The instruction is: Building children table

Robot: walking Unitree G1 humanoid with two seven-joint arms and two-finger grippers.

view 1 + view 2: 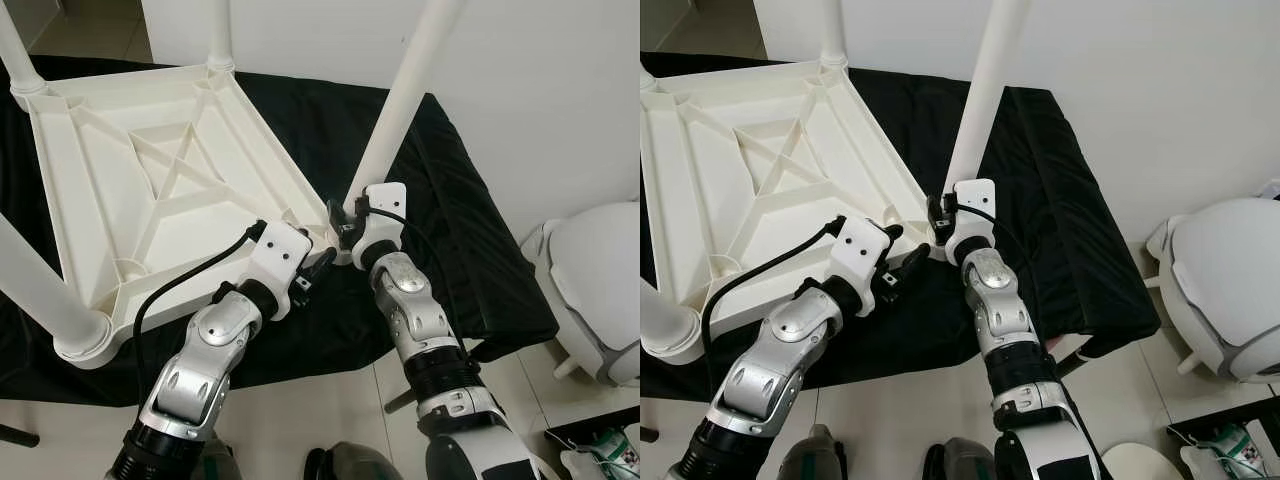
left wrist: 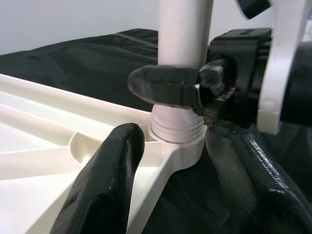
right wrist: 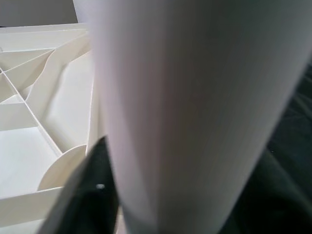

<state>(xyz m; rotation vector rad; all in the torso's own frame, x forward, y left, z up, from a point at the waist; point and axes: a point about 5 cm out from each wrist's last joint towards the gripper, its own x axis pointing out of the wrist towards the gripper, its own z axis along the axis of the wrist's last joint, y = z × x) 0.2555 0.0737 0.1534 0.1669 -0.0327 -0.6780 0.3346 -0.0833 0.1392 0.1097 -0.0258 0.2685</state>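
white plastic tabletop point(image 1: 150, 180) lies upside down on a black cloth point(image 1: 450, 220), legs standing in its corners. right gripper point(image 2: 183, 87), jaws closed round the near-corner leg point(image 1: 400, 110) just above its socket. left gripper point(image 1: 318, 272), jaws parted, straddles that corner. assembly seems nearly done; seating this leg and flipping remain.

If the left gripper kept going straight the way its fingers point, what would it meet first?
Probably the right gripper's black finger, which lies ahead of the left gripper's open fingers; just behind it stands the white leg the right gripper grips.
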